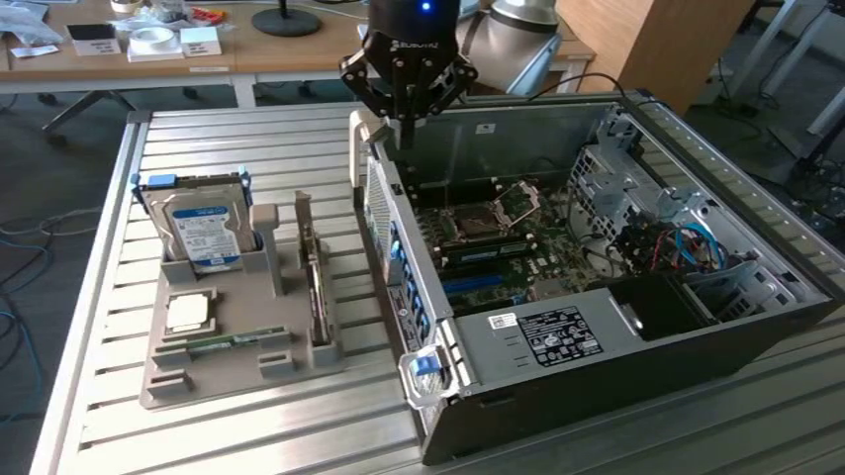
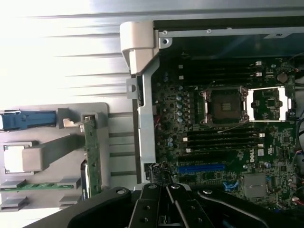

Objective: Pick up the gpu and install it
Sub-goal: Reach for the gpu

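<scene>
The table (image 1: 264,435) is ribbed bare metal, the holder (image 1: 198,384) matt grey plastic, the case (image 1: 528,129) sheet metal.

1. A robotics lab or workshop is shown.
2. An opened computer case (image 1: 595,406) is placed on a slatted metal table (image 1: 237,129), under a robot gripper (image 1: 404,127).
3. Desks (image 1: 237,54) and loose floor cables (image 1: 30,236) are seen behind.

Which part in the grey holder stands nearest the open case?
The gpu: the thin card on edge along the holder's side toward the case. The hard drive, CPU and RAM stick sit farther off.
</scene>
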